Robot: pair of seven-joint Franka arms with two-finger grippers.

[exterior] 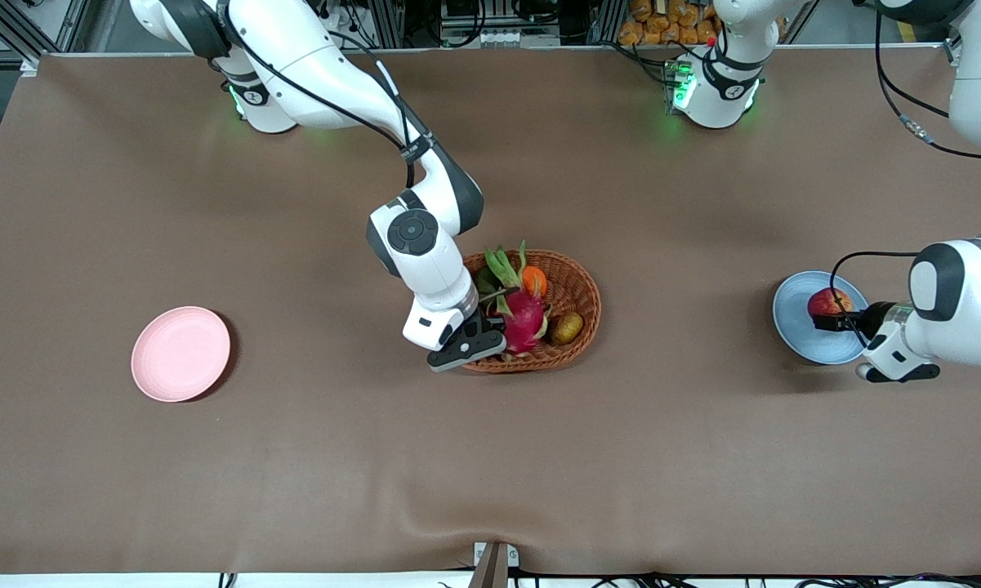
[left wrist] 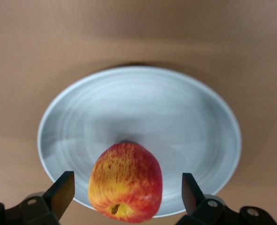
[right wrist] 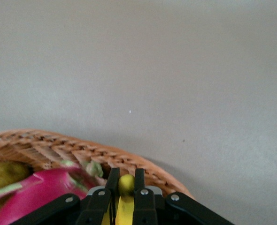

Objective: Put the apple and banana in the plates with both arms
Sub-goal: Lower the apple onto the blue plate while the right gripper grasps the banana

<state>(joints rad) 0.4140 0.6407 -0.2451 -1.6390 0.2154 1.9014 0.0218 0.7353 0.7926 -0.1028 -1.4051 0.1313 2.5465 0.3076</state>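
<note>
The red-and-yellow apple (exterior: 829, 302) lies on the light blue plate (exterior: 800, 343) near the left arm's end of the table. My left gripper (exterior: 831, 317) is open at the plate. In the left wrist view its gripper (left wrist: 125, 190) straddles the apple (left wrist: 124, 168) with a gap on each side, over the blue plate (left wrist: 143, 108). My right gripper (exterior: 480, 339) is down at the wicker basket's rim. In the right wrist view that gripper (right wrist: 126, 180) is shut on the yellow banana (right wrist: 126, 188). The banana is hidden in the front view. The pink plate (exterior: 181, 354) lies bare toward the right arm's end.
The oval wicker basket (exterior: 580, 286) stands mid-table and holds a pink dragon fruit (exterior: 523, 310), a small orange fruit (exterior: 534, 280) and a brown-green kiwi-like fruit (exterior: 566, 327). The basket rim (right wrist: 58, 147) and dragon fruit (right wrist: 40, 187) show in the right wrist view. Brown cloth covers the table.
</note>
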